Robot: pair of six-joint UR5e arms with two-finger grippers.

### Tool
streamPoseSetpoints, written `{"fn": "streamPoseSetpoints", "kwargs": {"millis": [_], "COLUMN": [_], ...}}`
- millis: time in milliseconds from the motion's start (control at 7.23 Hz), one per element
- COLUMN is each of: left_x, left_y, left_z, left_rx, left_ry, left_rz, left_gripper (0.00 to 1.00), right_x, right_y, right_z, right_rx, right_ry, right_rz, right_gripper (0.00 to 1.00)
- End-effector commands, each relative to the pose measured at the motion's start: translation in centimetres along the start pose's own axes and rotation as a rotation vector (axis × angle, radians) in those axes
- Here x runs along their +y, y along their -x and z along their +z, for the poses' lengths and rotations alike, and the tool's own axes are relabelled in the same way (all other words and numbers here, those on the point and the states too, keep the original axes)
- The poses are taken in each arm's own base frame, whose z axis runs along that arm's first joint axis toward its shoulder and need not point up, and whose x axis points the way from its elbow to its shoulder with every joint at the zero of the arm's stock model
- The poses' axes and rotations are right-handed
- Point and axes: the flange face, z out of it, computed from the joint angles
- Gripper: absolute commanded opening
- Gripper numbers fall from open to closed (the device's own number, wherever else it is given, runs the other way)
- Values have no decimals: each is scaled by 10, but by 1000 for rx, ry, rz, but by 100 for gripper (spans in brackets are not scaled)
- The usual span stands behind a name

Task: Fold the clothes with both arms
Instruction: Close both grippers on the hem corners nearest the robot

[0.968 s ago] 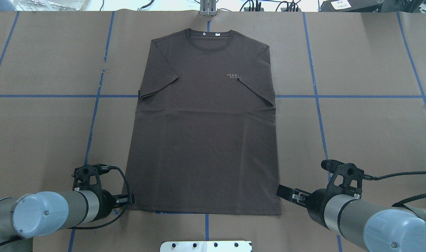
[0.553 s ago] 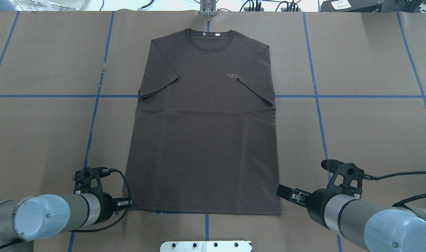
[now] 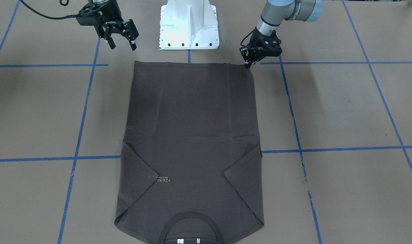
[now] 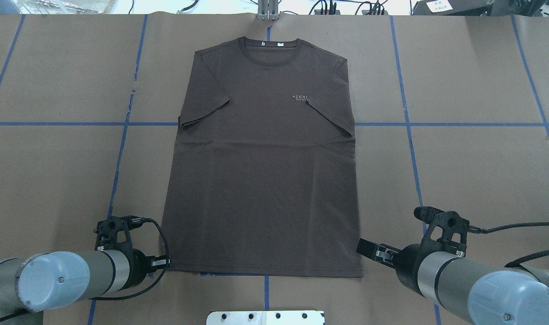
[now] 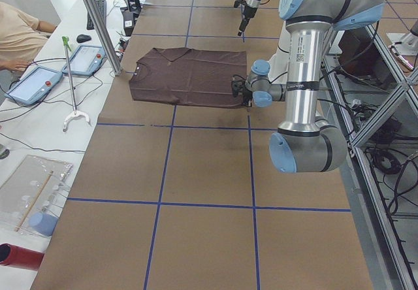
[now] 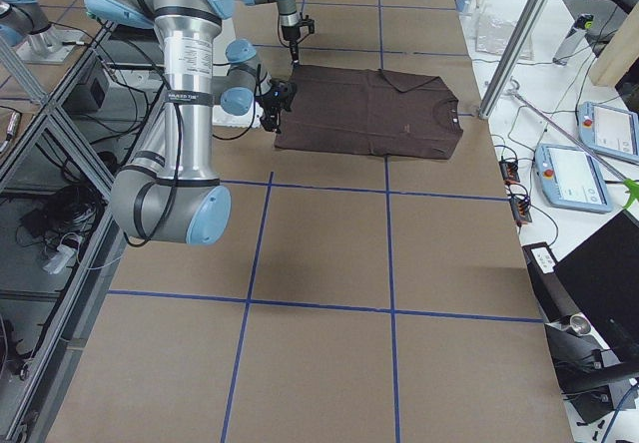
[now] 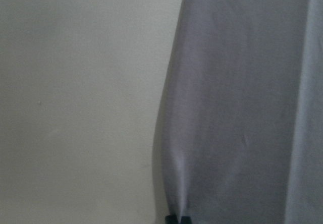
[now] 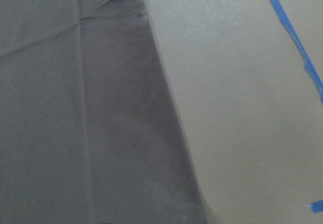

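The dark brown T-shirt [image 4: 261, 180] lies flat on the table [image 4: 473, 158], collar [image 4: 271, 44] far from the robot and hem near it. My left gripper [image 3: 248, 65] is pinched together on the near-left hem corner [image 4: 173, 269]; the wrist view shows cloth puckering up into its tips. The right gripper [image 3: 122, 43] hangs above the table, fingers apart, just outside the near-right hem corner [image 4: 358, 273], holding nothing. My worry is that if the left lifts alone, the hem drags askew and wrinkles. That pinch also looks shallow, so it may catch only the top layer, or slip.
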Motion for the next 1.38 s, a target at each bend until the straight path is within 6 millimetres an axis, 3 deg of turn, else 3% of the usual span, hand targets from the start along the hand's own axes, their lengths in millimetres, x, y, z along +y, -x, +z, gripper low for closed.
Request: {"fn": "streamPoseSetpoints", "kwargs": {"millis": [0,277,553,968,1245], "left_x": [0,-2,-2,-1,-1], "left_y": [-10,-18,-20,-23,-23], "left_z": [-8,-24,-28,-34,-34], "left_rx": [26,53,63,75,75], "left_ry": [2,4,4,14,12], "left_rz": [0,-4,-3,-3,-3], "left_gripper": [0,0,0,0,0], "right_x": [18,46,51,56,62], "right_y": [13,27,24,11,9], "right_z": [14,66,70,94,95], "right_rx": [59,91,103,157,162], "right_ry": [-38,-82,-81,-98,-90], "right_rz": [69,53,45,23,16], "right_gripper": [71,71,68,67,66]}}
